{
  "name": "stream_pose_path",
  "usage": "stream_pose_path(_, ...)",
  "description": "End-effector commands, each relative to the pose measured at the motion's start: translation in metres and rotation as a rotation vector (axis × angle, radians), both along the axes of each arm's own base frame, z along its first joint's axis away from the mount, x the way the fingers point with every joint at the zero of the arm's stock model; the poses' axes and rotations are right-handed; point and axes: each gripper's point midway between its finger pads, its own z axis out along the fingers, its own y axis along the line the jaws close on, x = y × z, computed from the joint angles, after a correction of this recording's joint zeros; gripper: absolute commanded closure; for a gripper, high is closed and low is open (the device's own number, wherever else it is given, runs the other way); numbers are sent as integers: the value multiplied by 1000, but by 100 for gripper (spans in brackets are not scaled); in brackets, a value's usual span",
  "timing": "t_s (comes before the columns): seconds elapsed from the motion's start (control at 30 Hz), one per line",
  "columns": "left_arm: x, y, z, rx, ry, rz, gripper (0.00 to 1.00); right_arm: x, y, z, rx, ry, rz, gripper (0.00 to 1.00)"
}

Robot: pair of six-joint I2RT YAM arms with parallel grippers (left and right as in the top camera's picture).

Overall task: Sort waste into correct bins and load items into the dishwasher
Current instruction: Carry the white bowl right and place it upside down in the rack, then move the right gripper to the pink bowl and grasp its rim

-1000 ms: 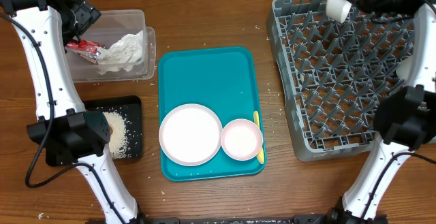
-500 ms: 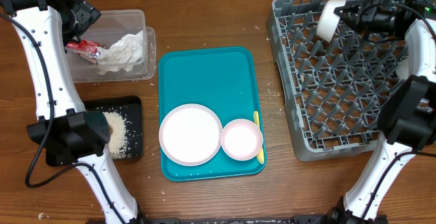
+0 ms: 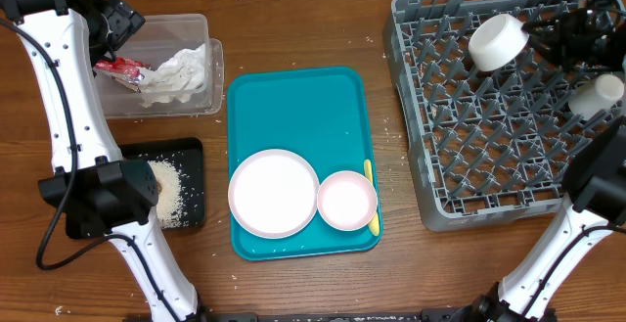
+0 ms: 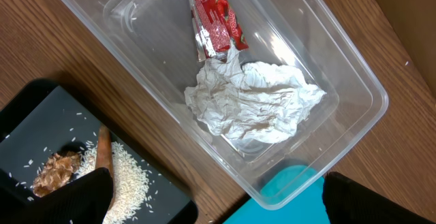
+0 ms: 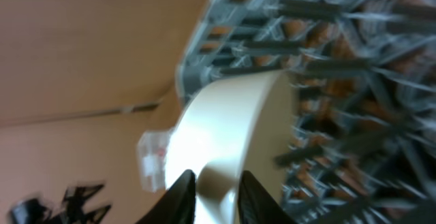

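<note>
Over the rack [image 3: 406, 60], right fingers [image 5: 251, 195] release bowl [image 3: 494, 40] — tilted.

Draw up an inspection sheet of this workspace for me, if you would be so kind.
Surface: wooden table.
Job's things: red wrapper and crumpled napkin in the clear tub; rice, brown lump and food stick in the black tray; large plate, pinkish plate and yellow spoon on the teal tray; small cup in the dish rack.
Clutter: pale crumbs on the table left of the rack.
Grippers: left gripper open and empty above the tub; right gripper opening to release the white bowl over the rack.
Cables: black cable along the left arm.
Surroundings: nothing seen.
</note>
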Motion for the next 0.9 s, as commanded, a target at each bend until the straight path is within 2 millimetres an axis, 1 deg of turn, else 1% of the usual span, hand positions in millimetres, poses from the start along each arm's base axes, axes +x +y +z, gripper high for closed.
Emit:
stream_pose_path(0.0, 2, -4, -4, -7, 9, -7, 0, 1, -27, 23, -209, 9, -77, 65)
stream_pose_path(0.1, 2, -4, -4, -7, 9, -7, 0, -10, -45, 42, -343, 64, -140, 44)
stream_pose_path(0.13, 2, -5, -4, -7, 9, -8, 0, -15, -51, 50, -390, 80, -163, 36)
stream_pose_path(0.17, 2, -5, -4, -7, 9, -8, 0, -21, -58, 59, -440, 103, -195, 30)
stream_pose_path(0.23, 2, -4, -4, -7, 9, -7, 0, -33, -69, 77, -512, 140, -261, 28)
stream_pose_path(0.3, 2, -4, -4, -7, 9, -7, 0, -42, -72, 96, -559, 137, -289, 28)
stream_pose_path(0.33, 2, -4, -4, -7, 9, -8, 0, -46, -70, 106, -572, 132, -300, 29)
stream_pose_path(0.4, 2, -4, -4, -7, 9, -8, 0, -51, -59, 124, -589, 107, -294, 29)
stream_pose_path(0.5, 2, -4, -4, -7, 9, -8, 0, -54, -28, 143, -603, 67, -241, 28)
stream_pose_path(0.53, 2, -4, -4, -7, 9, -8, 0, -55, -13, 147, -611, 52, -201, 28)
stream_pose_path(0.6, 2, -4, -4, -7, 9, -8, 0, -57, 20, 146, -623, 46, -104, 27)
stream_pose_path(0.67, 2, -4, -4, -7, 9, -7, 0, -55, 59, 142, -635, 27, 13, 25)
stream_pose_path(0.77, 2, -5, -4, -7, 9, -8, 0, -52, 127, 131, -635, 11, 170, 24)
stream_pose_path(0.87, 2, -4, -4, -7, 9, -8, 0, -60, 194, 113, -680, 17, 330, 21)
